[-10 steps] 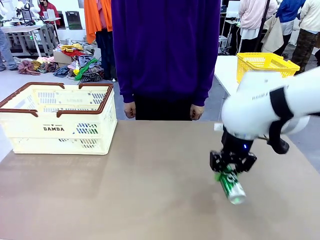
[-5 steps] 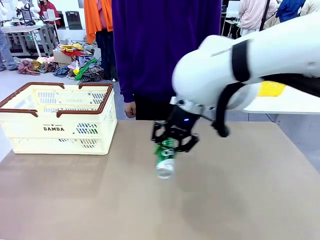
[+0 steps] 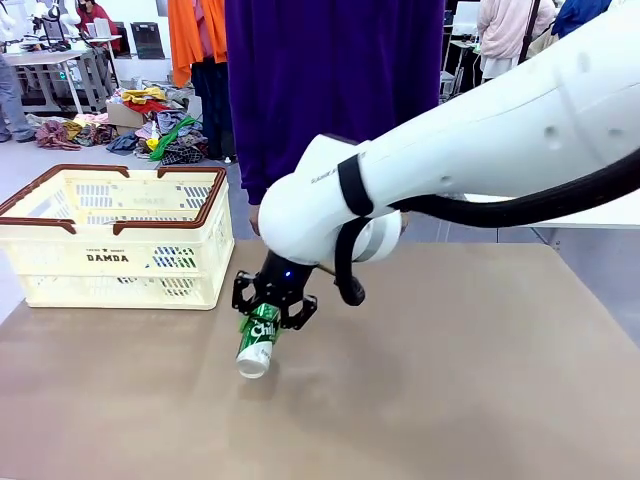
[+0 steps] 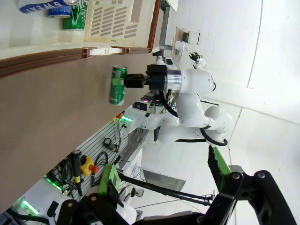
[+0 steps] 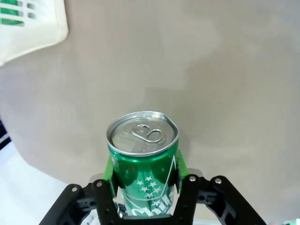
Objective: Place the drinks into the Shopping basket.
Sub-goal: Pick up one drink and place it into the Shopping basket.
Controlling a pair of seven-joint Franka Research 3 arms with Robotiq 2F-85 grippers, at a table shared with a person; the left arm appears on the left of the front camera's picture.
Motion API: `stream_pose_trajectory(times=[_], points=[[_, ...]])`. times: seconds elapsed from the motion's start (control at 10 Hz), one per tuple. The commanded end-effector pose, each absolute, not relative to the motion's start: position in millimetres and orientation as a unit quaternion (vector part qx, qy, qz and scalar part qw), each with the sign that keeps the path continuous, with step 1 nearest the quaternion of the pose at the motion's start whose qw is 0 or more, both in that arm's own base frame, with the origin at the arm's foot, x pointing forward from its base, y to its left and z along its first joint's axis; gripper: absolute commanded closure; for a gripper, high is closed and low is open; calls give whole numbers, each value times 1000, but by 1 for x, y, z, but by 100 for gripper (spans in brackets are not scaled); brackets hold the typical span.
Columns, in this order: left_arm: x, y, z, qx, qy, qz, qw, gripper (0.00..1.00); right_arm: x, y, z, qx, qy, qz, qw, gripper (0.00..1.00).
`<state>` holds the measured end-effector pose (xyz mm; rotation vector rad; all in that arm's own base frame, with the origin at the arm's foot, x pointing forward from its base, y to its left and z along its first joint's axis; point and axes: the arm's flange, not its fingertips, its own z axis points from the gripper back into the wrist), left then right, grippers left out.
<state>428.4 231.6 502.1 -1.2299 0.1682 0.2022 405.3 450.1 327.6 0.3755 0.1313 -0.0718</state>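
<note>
A green drinks can (image 3: 257, 341) hangs tilted just above the table, silver bottom pointing down and toward me, and my right gripper (image 3: 272, 300) is shut on it. The right wrist view shows this can (image 5: 143, 154) clamped between the green pads (image 5: 109, 169). The cream Shopping basket (image 3: 110, 262) with its brown rim stands at the table's left, its near corner (image 5: 28, 28) a short way from the can. In the left wrist view, a blue can (image 4: 42, 5) and a green can (image 4: 75, 11) lie inside the basket (image 4: 117, 23). My left gripper (image 4: 161, 161) is open and holds nothing.
A person in a purple top (image 3: 330, 100) stands at the far edge of the table, behind my right arm. The brown tabletop (image 3: 450, 380) lies bare to the right and in front. A white table (image 3: 570, 212) stands beyond the right side.
My right arm has swept left across the table with the green can, from the right side to just beside the basket. The basket has not moved.
</note>
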Motion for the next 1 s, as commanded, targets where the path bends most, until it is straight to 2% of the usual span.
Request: stream_pose_trajectory(times=[0.0, 0.4, 0.9], points=[[425, 230, 505, -576, 85, 97, 808, 0, 417, 469, 326, 180, 70, -32, 981, 100], [425, 230, 505, -576, 85, 97, 808, 0, 414, 466, 316, 161, 71, -39, 984, 100], [425, 230, 505, -576, 85, 97, 808, 0, 413, 465, 307, 176, 78, -28, 981, 100]])
